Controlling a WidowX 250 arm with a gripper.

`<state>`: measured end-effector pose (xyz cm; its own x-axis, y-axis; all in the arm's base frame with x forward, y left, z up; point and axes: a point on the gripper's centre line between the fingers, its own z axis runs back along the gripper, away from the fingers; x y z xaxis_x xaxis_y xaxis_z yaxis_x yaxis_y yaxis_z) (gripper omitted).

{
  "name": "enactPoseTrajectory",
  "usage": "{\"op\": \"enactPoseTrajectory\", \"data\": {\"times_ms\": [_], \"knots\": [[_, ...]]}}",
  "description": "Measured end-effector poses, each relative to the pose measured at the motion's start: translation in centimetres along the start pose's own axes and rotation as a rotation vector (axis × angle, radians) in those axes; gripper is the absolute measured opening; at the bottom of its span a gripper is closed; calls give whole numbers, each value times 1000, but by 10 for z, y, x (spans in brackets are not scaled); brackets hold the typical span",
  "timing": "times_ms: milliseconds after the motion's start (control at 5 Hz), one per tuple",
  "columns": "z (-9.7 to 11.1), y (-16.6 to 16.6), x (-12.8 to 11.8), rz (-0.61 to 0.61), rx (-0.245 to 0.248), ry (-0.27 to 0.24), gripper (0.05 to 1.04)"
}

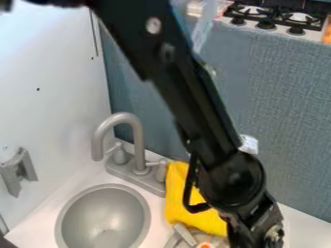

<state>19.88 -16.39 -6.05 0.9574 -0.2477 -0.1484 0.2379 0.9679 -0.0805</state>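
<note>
Patience suits the gripper [259, 234] near that yellow cloth [180, 196] and grey handle [185, 234], lest either snag; whether it's spread or pinching something, I can't tell.

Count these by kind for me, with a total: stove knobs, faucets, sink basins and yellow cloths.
Stove knobs: 3
Faucet: 1
Sink basin: 1
Yellow cloth: 1
Total: 6

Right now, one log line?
arm: down to lower right, partly hiding yellow cloth | grey pan: bottom edge, beside cloth | sink: lower left | faucet: behind sink | grasp: unclear
</note>
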Motion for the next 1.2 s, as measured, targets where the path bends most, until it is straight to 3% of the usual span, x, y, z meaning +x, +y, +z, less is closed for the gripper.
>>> {"op": "enactPoseTrajectory", "data": {"times_ms": [400,800,1000,1200], "knots": [[-23,-2,29,40,30,12,579],[-42,-4,53,83,0,49,579],[-44,-3,54,75,-5,67,630],[-43,2,49,149,0,71,902]]}}
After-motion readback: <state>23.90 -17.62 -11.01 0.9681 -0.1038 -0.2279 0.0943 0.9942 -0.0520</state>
